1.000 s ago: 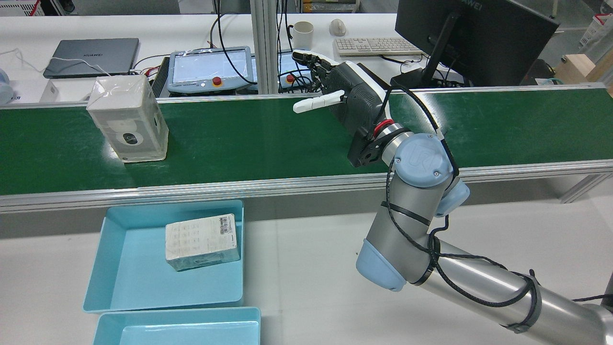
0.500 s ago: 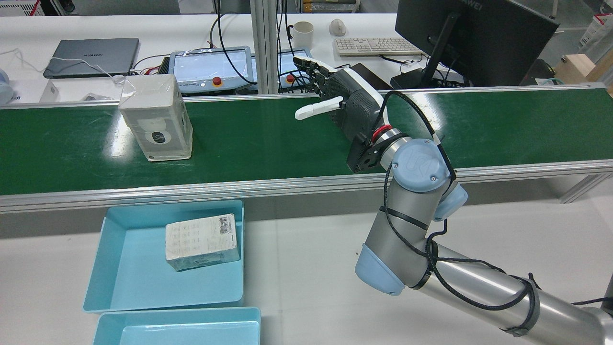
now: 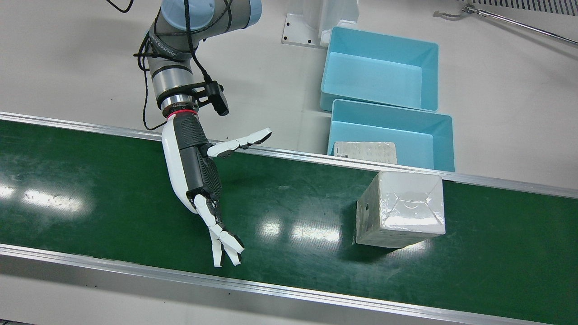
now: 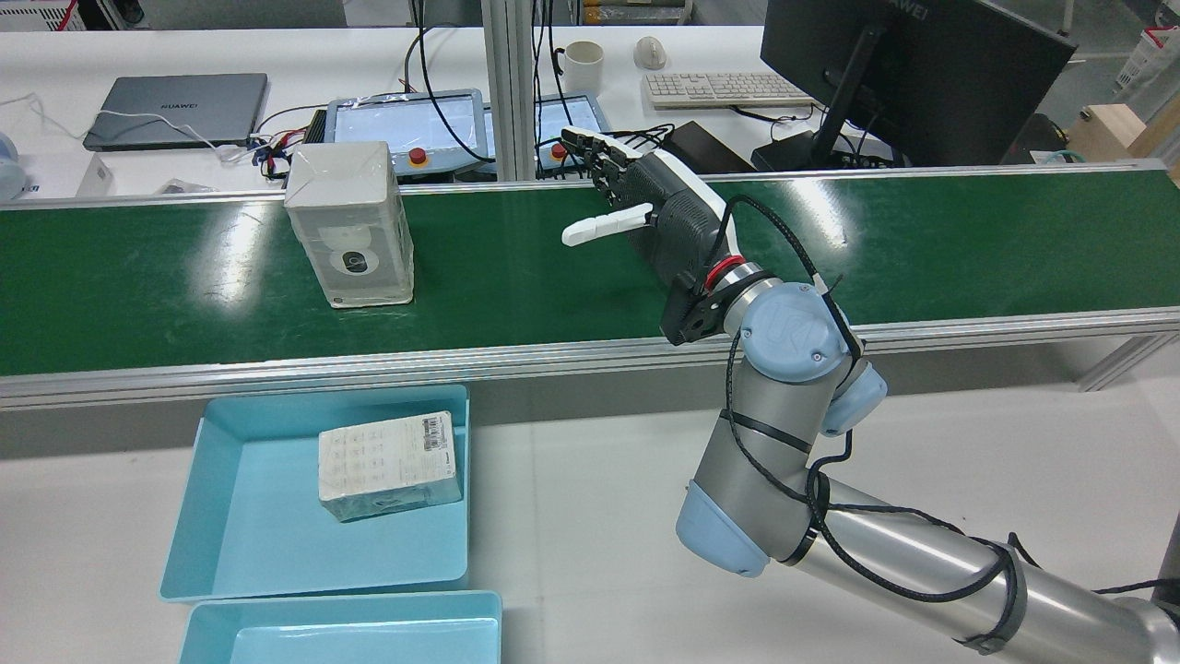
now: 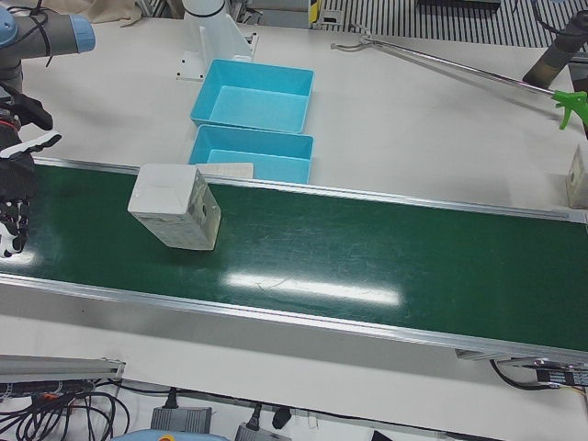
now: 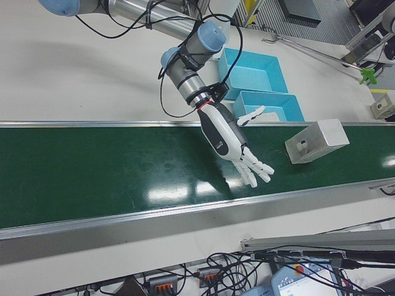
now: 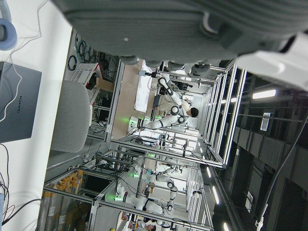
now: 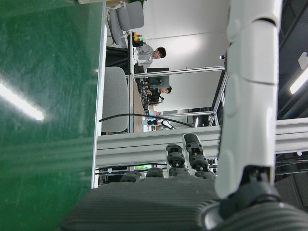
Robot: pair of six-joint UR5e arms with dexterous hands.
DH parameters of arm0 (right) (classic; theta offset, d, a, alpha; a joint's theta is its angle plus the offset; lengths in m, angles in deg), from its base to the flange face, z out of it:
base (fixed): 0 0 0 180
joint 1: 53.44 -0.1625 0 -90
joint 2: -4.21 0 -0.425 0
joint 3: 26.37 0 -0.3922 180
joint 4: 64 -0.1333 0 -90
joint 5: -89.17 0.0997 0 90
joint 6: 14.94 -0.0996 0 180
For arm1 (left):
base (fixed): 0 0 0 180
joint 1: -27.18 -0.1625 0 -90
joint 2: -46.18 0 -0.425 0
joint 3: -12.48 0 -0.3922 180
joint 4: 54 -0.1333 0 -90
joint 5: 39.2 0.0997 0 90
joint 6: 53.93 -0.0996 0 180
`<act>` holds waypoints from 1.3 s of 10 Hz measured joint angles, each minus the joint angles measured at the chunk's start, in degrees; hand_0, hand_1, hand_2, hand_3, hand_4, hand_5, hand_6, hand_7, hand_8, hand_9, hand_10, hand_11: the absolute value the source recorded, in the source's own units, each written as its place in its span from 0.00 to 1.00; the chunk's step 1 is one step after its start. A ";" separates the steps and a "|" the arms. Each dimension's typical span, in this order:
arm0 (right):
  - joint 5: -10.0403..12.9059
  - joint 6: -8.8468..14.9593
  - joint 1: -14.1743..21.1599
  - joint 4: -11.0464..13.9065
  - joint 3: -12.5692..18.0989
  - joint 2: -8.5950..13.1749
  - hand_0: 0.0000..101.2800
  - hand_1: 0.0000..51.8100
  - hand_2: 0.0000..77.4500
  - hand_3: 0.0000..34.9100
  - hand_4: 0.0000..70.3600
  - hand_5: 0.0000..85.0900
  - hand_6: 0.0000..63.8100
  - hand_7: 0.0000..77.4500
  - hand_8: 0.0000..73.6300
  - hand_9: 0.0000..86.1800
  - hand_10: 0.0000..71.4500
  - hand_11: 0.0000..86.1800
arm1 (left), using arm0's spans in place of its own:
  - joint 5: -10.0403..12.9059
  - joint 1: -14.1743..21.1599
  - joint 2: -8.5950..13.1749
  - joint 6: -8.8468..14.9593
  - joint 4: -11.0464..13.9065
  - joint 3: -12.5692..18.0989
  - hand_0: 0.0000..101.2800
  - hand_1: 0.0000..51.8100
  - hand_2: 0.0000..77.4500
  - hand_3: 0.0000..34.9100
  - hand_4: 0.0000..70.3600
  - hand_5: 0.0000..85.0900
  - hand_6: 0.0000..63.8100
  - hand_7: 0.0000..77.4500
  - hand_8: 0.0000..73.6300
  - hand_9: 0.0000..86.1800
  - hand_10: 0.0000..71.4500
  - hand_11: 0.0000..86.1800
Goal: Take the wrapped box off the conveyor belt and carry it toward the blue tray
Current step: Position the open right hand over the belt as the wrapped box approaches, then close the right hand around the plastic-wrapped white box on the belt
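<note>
- The wrapped box was 1 pale, upright cuboid sealed in glossy clear film, the film folded into creased triangular flaps on its top face and a round printed mark on its near side in the rear view.
- It stood on the conveyor belt, a smooth dark-green strip with bright glare patches, edged by 2 silver aluminium rails.
- The right hand hovered over the belt, well apart from the box, holding nothing; its white, segmented fingers were stretched out and slightly fanned, the thumb splayed to the side, the palm clad in black ribbed padding.
- 2 blue trays lay on the white table beside the belt: the nearer blue tray, shallow, rectangular, matte plastic, held 1 flat white carton with a barcode label; the second tray sat bare.
- The left hand showed only as a grey ribbed underside in its own camera; whether its fingers were spread or closed could not be told.
</note>
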 joint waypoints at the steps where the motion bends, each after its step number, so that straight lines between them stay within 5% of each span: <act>1: -0.03 0.04 0.08 -0.57 -0.15 0.01 0.48 0.27 0.03 0.00 0.10 0.16 0.03 0.01 0.00 0.01 0.00 0.01 | 0.00 0.00 0.00 0.00 0.00 0.00 0.00 0.00 0.01 0.00 0.00 0.01 0.01 0.01 0.01 0.01 0.01 0.01; 13: -0.24 0.61 1.22 -1.21 -1.26 0.16 0.48 0.25 0.04 0.00 0.12 0.16 0.03 0.03 0.00 0.01 0.00 0.01 | 0.00 0.00 0.00 0.00 0.00 0.00 0.00 0.00 0.01 0.00 0.00 0.01 0.01 0.01 0.01 0.01 0.01 0.01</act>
